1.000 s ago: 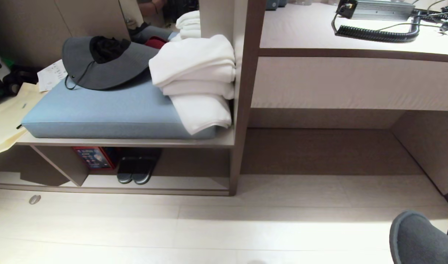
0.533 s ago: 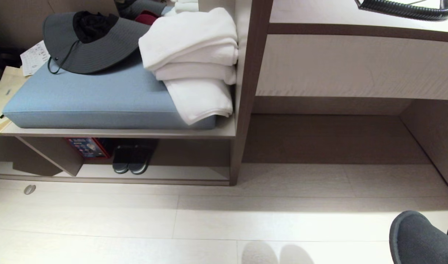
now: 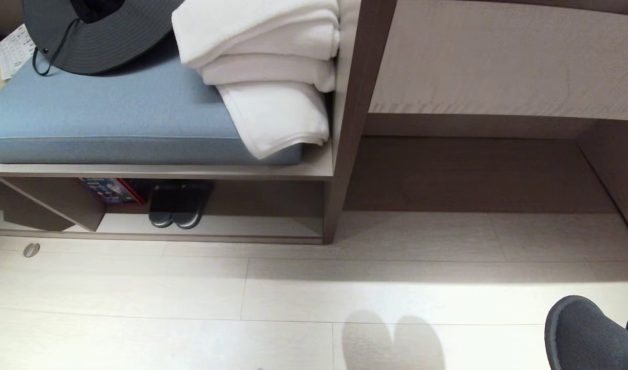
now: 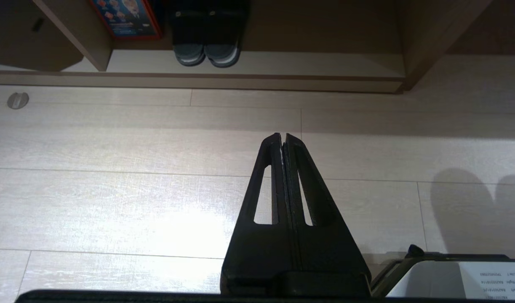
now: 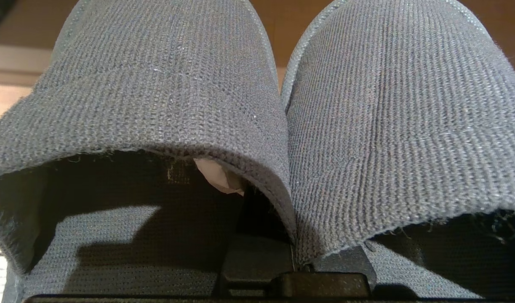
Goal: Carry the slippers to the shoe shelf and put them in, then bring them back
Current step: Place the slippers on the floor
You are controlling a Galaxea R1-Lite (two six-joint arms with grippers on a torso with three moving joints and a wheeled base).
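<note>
I am seeing dark grey ribbed knit on the slippers at my right fingers, a pale blue cushion, white towels beyond.

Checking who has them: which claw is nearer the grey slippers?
Right. The right claw is shut on the grey slippers; the left claw is shut over bare floor.

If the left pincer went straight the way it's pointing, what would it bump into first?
Probably the floor. The shut left pincer points over bare boards toward the shoe shelf, to the side of the black sandals inside. Depth is hard to judge.
</note>
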